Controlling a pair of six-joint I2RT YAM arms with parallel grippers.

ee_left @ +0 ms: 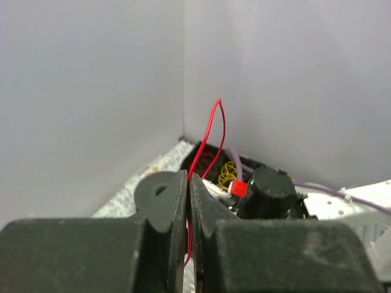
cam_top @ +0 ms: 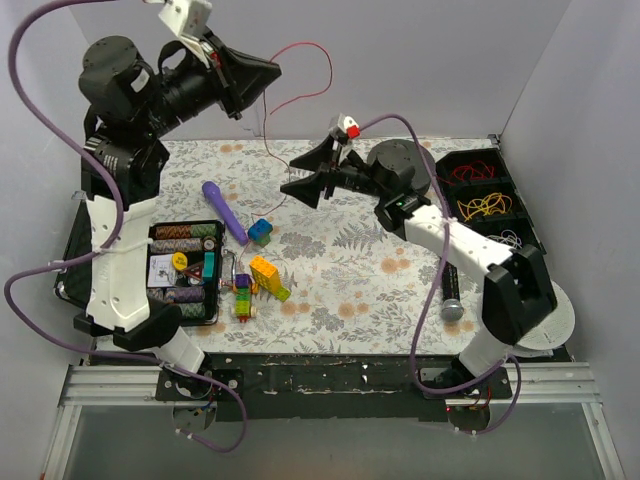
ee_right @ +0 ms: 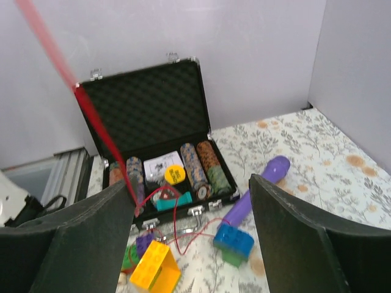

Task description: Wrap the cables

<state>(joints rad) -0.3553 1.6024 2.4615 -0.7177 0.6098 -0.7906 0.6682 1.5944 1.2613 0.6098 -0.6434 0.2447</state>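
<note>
One thin red wire (cam_top: 330, 70) is pinched in the closed left pincer (ee_left: 187, 183), high beyond the black foam-lined case (ee_right: 146, 110); the wide-open, empty right pincer (cam_top: 297, 175) should be closed on slack.

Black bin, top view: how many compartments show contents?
3: red strands in the far one, yellow strands in the middle, white strands nearest; the right arm may hide more.

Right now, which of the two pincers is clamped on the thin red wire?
The left pincer: its jaws are pressed shut on the thin red wire. The right pincer stands wide open.
</note>
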